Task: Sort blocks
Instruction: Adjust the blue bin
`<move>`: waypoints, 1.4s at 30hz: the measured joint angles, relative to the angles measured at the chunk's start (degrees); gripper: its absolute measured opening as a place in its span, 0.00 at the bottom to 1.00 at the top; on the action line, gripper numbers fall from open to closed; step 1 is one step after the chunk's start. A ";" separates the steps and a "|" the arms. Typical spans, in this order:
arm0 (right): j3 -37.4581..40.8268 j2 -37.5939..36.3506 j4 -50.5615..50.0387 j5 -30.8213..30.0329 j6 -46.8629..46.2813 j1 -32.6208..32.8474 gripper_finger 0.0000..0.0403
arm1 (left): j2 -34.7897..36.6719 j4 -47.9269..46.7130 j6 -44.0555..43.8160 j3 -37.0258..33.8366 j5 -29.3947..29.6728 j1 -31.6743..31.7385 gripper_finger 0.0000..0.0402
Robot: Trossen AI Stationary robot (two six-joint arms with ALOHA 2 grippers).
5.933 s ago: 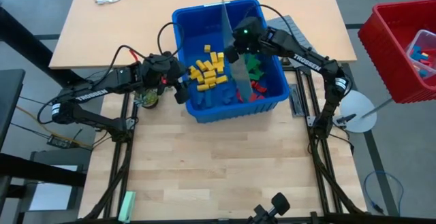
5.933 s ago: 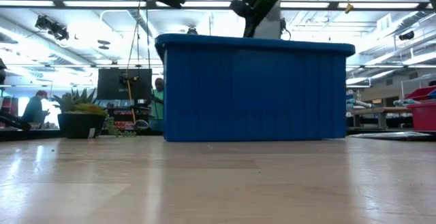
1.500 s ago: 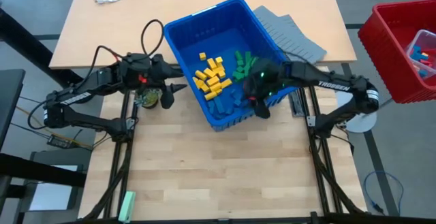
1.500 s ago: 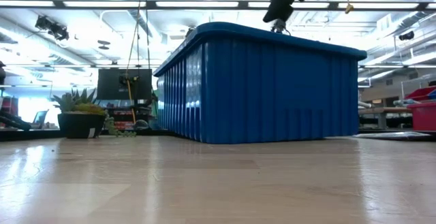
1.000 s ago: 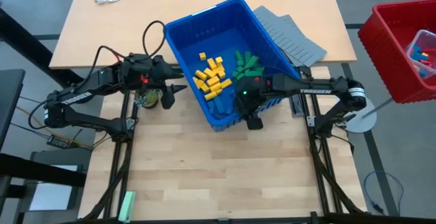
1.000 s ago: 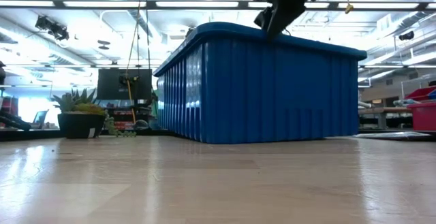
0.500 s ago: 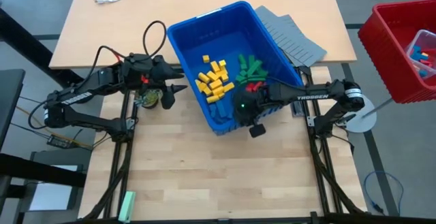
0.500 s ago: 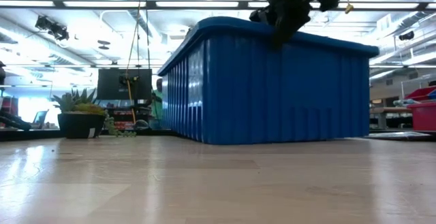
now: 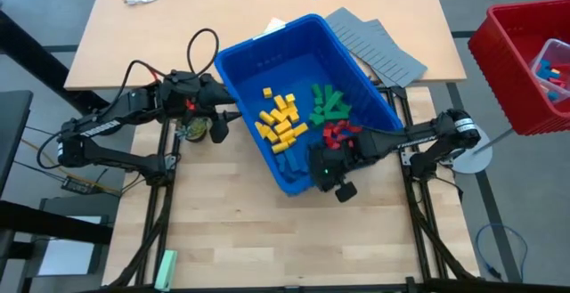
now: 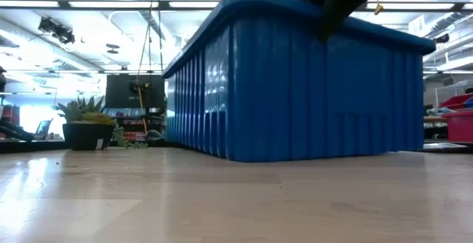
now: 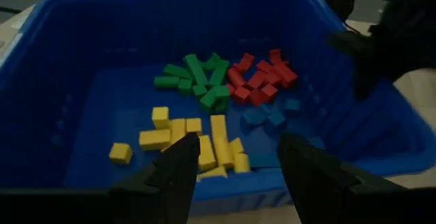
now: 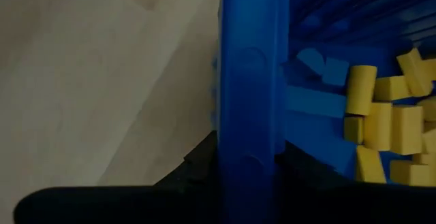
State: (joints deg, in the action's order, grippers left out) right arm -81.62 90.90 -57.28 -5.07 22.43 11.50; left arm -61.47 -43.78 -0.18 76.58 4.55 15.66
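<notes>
One blue bin is pinched at its near rim by the right gripper. Four colour clusters of blocks are seen inside: yellow, green, red, blue. The left gripper is held spread beside the bin.

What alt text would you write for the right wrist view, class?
The right gripper is clamped on the rim of the blue bin, one finger on each side. Inside lie yellow blocks and blue blocks; outside is the pale wooden table.
</notes>
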 joint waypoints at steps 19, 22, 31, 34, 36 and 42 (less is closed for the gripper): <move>0.11 -0.76 -6.15 -10.59 -2.30 16.66 0.20 | -4.47 -9.22 5.97 0.00 -3.61 -0.03 0.53; 0.11 -0.82 -6.49 -10.73 -2.97 19.13 0.20 | -6.50 -10.36 5.99 0.00 -2.75 -0.02 0.53; 0.09 -1.02 -8.39 -12.34 -9.10 21.05 0.19 | -13.49 -21.68 3.19 0.00 -2.75 -1.59 0.53; 0.09 -1.02 -8.41 -12.66 -12.70 21.05 0.19 | -14.34 -21.96 2.79 -0.02 -3.04 -3.64 0.52; 0.09 -1.02 -8.50 -12.84 -15.36 21.05 0.19 | -14.34 -21.99 2.00 0.00 -3.77 -5.08 0.52; -0.11 -1.23 -10.54 -13.02 -27.28 20.86 0.39 | -14.27 -25.89 -1.69 0.13 -11.34 -8.97 0.53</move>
State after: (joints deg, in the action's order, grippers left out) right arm -81.73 89.67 -67.81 -18.08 -4.85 32.36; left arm -75.75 -69.67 -1.87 76.70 -6.79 6.69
